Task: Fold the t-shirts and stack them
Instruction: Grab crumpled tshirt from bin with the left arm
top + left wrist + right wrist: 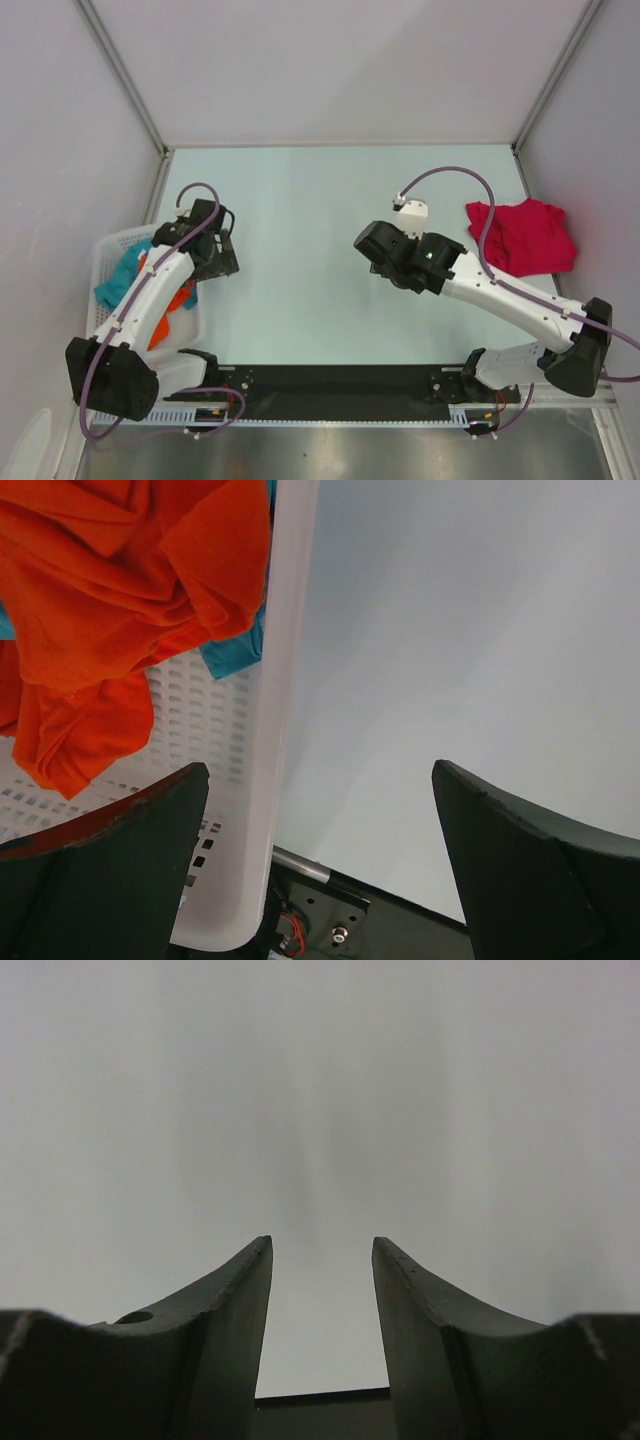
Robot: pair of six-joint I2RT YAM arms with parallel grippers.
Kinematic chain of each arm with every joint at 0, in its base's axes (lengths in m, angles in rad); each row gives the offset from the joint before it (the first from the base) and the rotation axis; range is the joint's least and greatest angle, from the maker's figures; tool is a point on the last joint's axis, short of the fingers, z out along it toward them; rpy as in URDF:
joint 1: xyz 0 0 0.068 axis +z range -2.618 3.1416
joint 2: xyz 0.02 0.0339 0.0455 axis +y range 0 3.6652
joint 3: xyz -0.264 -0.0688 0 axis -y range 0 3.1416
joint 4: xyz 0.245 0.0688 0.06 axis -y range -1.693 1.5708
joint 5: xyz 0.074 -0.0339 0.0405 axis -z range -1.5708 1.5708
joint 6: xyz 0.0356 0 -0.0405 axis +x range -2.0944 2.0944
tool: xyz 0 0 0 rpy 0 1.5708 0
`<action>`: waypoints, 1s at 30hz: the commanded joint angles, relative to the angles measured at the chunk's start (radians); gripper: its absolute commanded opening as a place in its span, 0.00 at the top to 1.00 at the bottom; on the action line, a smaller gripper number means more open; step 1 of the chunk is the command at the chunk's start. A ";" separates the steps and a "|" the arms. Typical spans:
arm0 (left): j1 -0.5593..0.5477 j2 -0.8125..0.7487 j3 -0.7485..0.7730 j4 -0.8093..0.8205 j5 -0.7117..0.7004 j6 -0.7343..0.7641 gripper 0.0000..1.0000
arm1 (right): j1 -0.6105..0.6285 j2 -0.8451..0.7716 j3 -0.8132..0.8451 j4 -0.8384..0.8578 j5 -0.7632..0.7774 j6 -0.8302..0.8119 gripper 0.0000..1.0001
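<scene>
From above, 2 robot arms reach over a pale blue-green table [300,260]. The left gripper [213,250] hangs at the right-hand edge of a white mesh basket [105,250] on the table's left side. The right gripper [372,243] hovers over bare table right of centre.

Only this overhead view shows the red t-shirt [525,235]. It lies crumpled on the table at the far right, just beyond the right arm and apart from its gripper.

The left wrist camera gives a closer look into the basket. The orange t-shirt [100,600] is bunched on top, and a corner of the teal t-shirt [235,655] pokes out beneath it against the basket wall. The left gripper's 2 dark fingers [110,870] are spread wide, 1 over the basket and 1 over the table, gripping nothing.

The right wrist camera shows only blank table between its 2 fingers [230,1340]. They are parted by a moderate gap with nothing in it.

Plain white walls [330,60] enclose the table on 3 sides. A black rail [340,380] runs along the near edge between the arm bases.

Count: 3 t-shirts, 1 basket, 2 arms, 2 grippers.
</scene>
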 commanded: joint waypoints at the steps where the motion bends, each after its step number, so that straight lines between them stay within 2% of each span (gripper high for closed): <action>1: 0.019 -0.051 -0.025 -0.005 -0.006 -0.023 0.01 | -0.018 -0.069 -0.019 0.010 0.021 -0.003 0.49; 11: 0.143 -0.129 -0.129 0.024 0.147 -0.017 0.00 | -0.049 -0.122 -0.046 0.010 0.018 -0.019 0.48; 17: 0.156 -0.130 -0.185 0.048 0.199 0.001 0.00 | -0.061 -0.143 -0.044 0.009 0.021 -0.029 0.48; 18: 0.162 -0.132 -0.185 0.056 0.219 0.006 0.03 | -0.061 -0.146 -0.046 0.009 0.022 -0.029 0.48; 20: 0.185 -0.133 -0.197 0.079 0.300 0.027 0.26 | -0.063 -0.154 -0.047 0.007 0.029 -0.029 0.49; 21: 0.196 -0.132 -0.201 0.096 0.322 0.032 0.72 | -0.064 -0.163 -0.047 0.006 0.027 -0.029 0.49; 22: 0.208 -0.129 -0.212 0.102 0.341 0.037 0.93 | -0.064 -0.169 -0.047 0.004 0.030 -0.029 0.49; 24: 0.248 -0.123 -0.217 0.105 0.388 0.050 1.00 | -0.066 -0.188 -0.047 0.001 0.035 -0.029 0.49; 30: 0.256 -0.160 -0.188 0.078 0.336 0.073 1.00 | -0.074 -0.241 -0.050 -0.001 0.053 -0.045 0.48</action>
